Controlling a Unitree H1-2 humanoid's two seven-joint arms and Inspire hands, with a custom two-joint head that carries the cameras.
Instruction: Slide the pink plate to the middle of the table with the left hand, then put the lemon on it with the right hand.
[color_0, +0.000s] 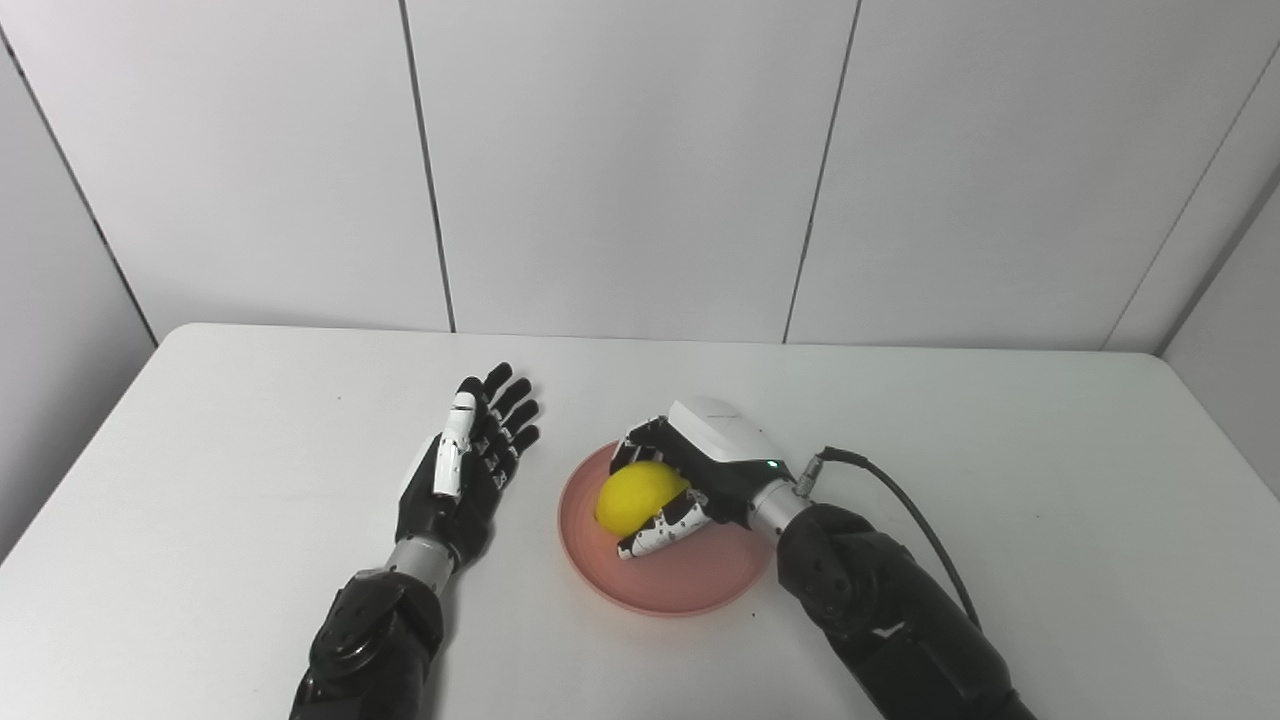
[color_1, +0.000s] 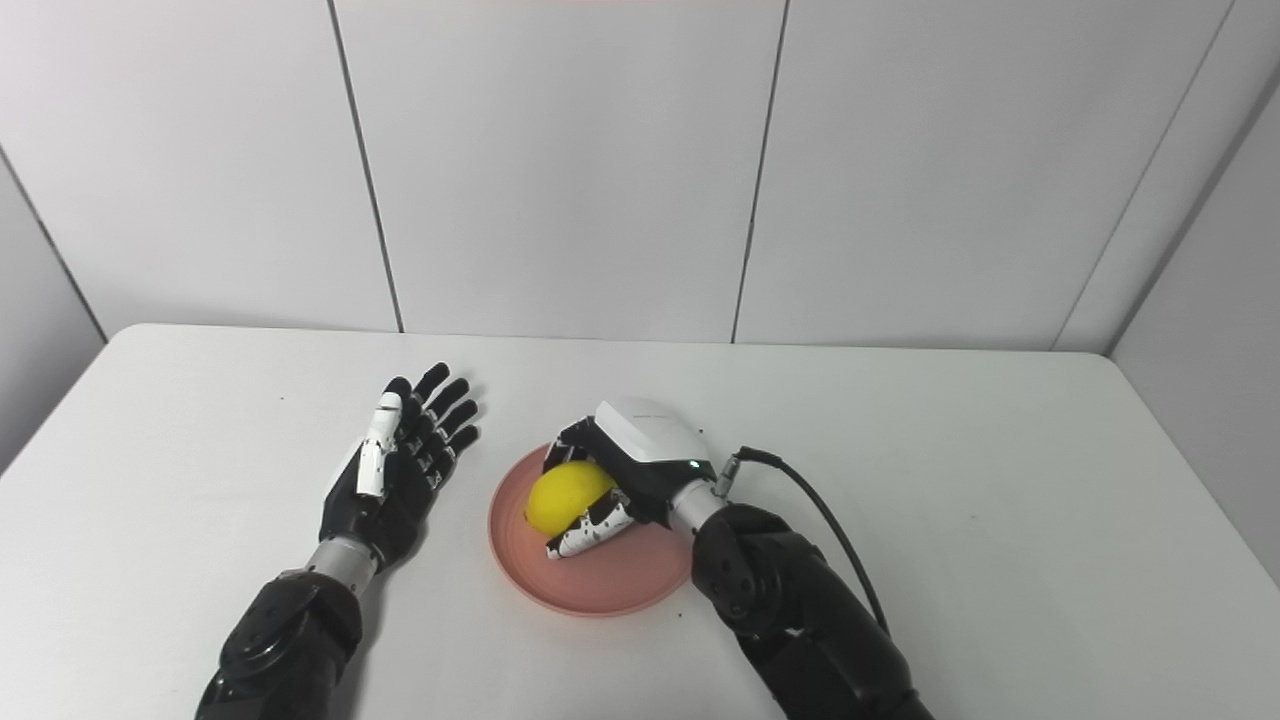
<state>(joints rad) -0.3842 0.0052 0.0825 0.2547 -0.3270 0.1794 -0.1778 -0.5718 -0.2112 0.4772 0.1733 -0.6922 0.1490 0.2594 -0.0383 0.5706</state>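
Observation:
The pink plate (color_0: 690, 580) lies near the middle of the white table (color_0: 1000, 480). Over its left half sits the yellow lemon (color_0: 640, 494), held between the fingers and thumb of my right hand (color_0: 690, 475). Whether the lemon rests on the plate or hangs just above it I cannot tell. My left hand (color_0: 470, 460) lies on the table just left of the plate, open, fingers stretched toward the back wall, touching nothing. In the right eye view the lemon (color_1: 568, 495) and the plate (color_1: 620, 580) show the same way.
A black cable (color_0: 900, 500) runs from my right wrist across the table's right side. Grey wall panels stand close behind the table's far edge (color_0: 640, 335). Nothing else lies on the tabletop.

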